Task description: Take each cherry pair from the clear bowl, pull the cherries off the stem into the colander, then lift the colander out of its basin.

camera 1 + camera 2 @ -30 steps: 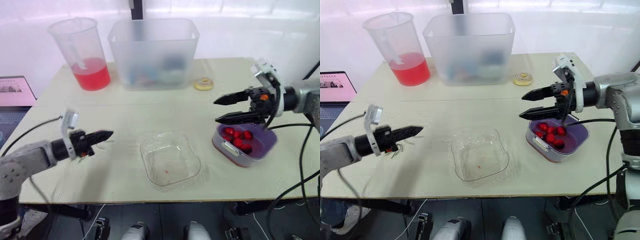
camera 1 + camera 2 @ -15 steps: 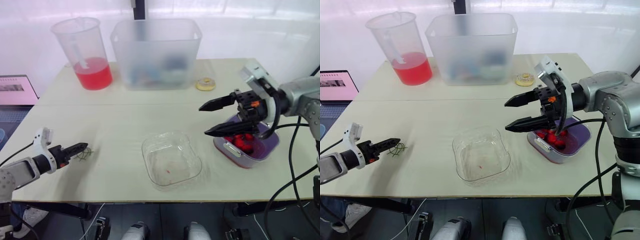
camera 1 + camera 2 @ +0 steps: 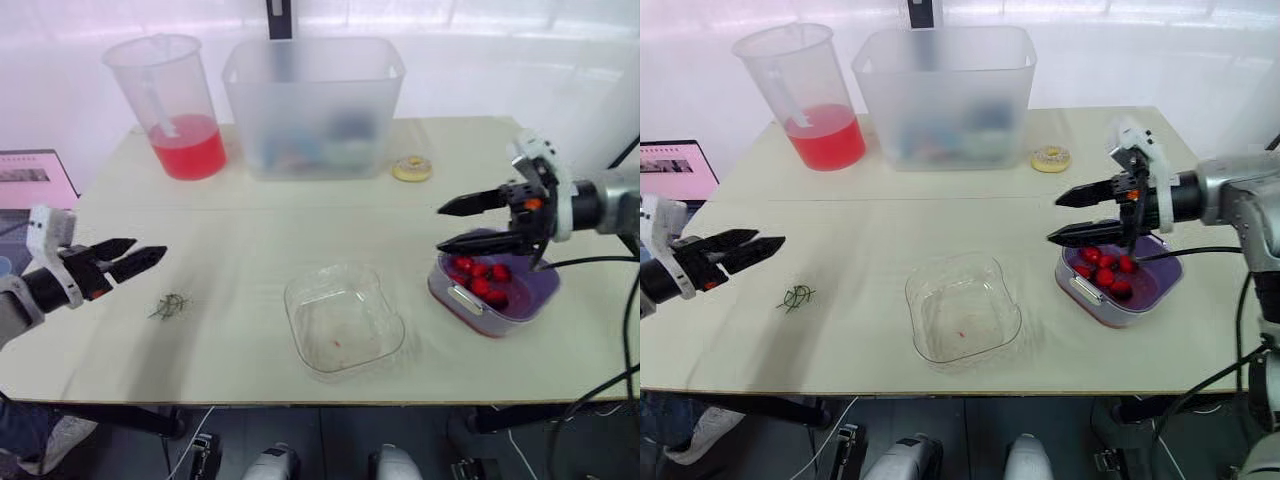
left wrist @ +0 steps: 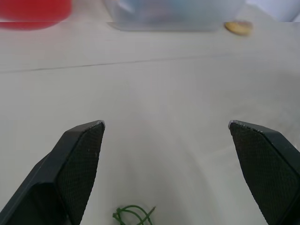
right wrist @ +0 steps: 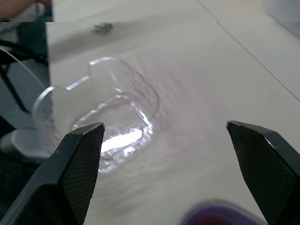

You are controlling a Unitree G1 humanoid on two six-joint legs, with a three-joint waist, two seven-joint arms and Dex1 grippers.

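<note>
The clear bowl [image 3: 343, 318] sits at the table's front middle, with only a tiny red speck inside. To its right, the purple colander [image 3: 537, 288] rests in its basin and holds several red cherries [image 3: 480, 278]. My right gripper [image 3: 440, 228] hovers open over the colander's left edge with nothing between its fingers; its wrist view looks across at the bowl [image 5: 96, 117]. My left gripper [image 3: 150, 248] stands open and empty at the far left. A small tangle of green stems [image 3: 170, 303] lies on the table just in front of it, also seen as stems [image 4: 133, 215] between its fingers.
A pitcher of red liquid [image 3: 170, 105] and a large frosted tub [image 3: 312, 105] stand at the back. A small yellow ring [image 3: 407, 169] lies right of the tub. A laptop [image 3: 675, 170] sits off the table's left edge.
My left gripper opened, left the green stems on the table and drew back to the left. My right gripper swung toward the bowl, then returned over the colander, still open.
</note>
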